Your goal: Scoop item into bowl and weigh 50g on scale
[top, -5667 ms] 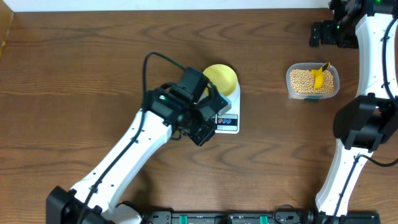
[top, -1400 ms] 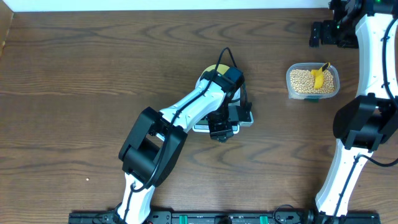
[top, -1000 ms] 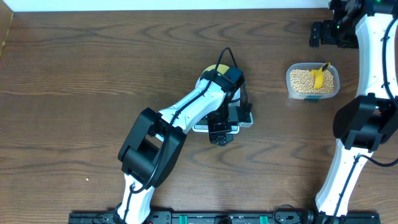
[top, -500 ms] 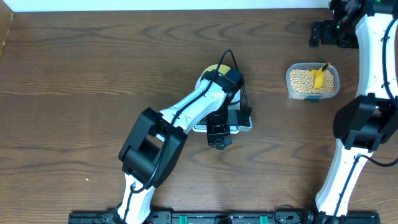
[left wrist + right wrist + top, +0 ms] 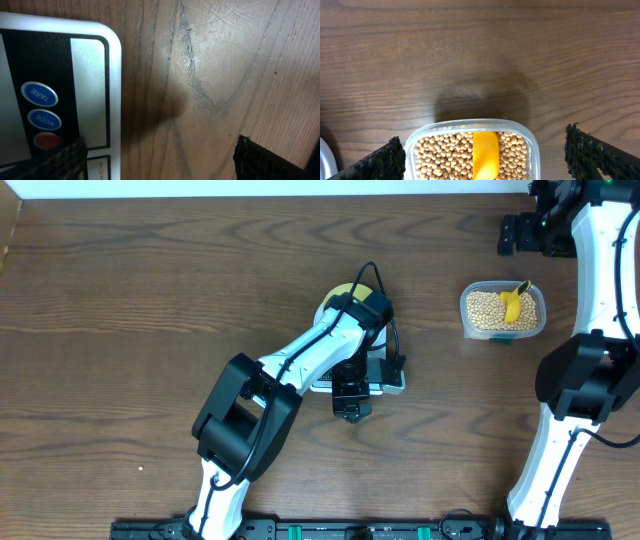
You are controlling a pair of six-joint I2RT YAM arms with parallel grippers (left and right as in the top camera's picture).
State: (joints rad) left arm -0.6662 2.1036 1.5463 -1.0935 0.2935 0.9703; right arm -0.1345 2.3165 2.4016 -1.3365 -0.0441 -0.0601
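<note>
Left tool (image 5: pixel 160 157) spread wide, empty, low over the button edge of the scale (image 5: pixel 378 379). Bowl (image 5: pixel 344 288) appears seated on the scale, mostly hidden, contents unseen. Right tool (image 5: pixel 487 156) wide, empty, above the tub (image 5: pixel 466 322); beans (image 5: pixel 484 310) and scoop (image 5: pixel 512 306) inside. I judge scooping not begun; all weighing remains.

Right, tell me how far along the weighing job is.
Done: the bowl sits on the scale. In hand: the left gripper, open, hovers at the scale's buttons. Left: the scooping, it seems; the beans and the scoop lie in the tub, with the right gripper open, apart from it, holding nothing.
</note>
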